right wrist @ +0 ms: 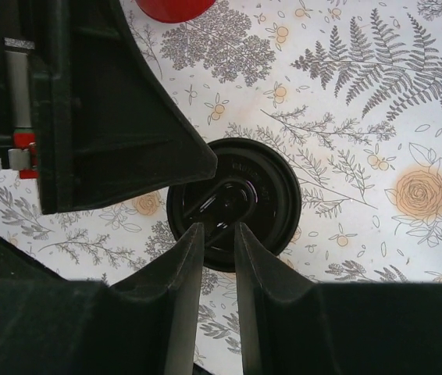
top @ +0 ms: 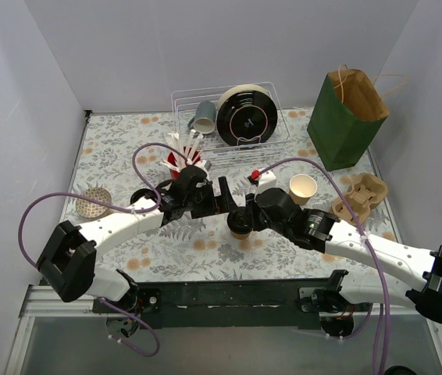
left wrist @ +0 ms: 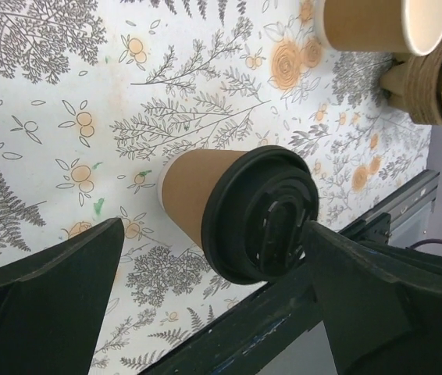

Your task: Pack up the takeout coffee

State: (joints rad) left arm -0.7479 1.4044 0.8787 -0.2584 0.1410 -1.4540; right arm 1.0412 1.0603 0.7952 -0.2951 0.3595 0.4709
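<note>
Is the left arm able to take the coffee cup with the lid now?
Probably yes: the left gripper is open short of the lidded cup, though the right gripper hangs nearly closed above the lid.

Black lid (right wrist: 235, 205) seen from directly above on floral tablecloth (right wrist: 377, 117). Right gripper (right wrist: 215, 242) fingers nearly closed, tips over lid. Red object (right wrist: 166, 8) beyond lid.

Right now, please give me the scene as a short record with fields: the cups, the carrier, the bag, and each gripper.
lidded cup: brown paper cup with black lid, upright on the table
open cup: no lid, beside the carrier
carrier: cardboard tray, at the right
bag: green paper bag, standing open
left gripper: open, fingers short of the lidded cup
right gripper: almost closed, above the lid
</note>
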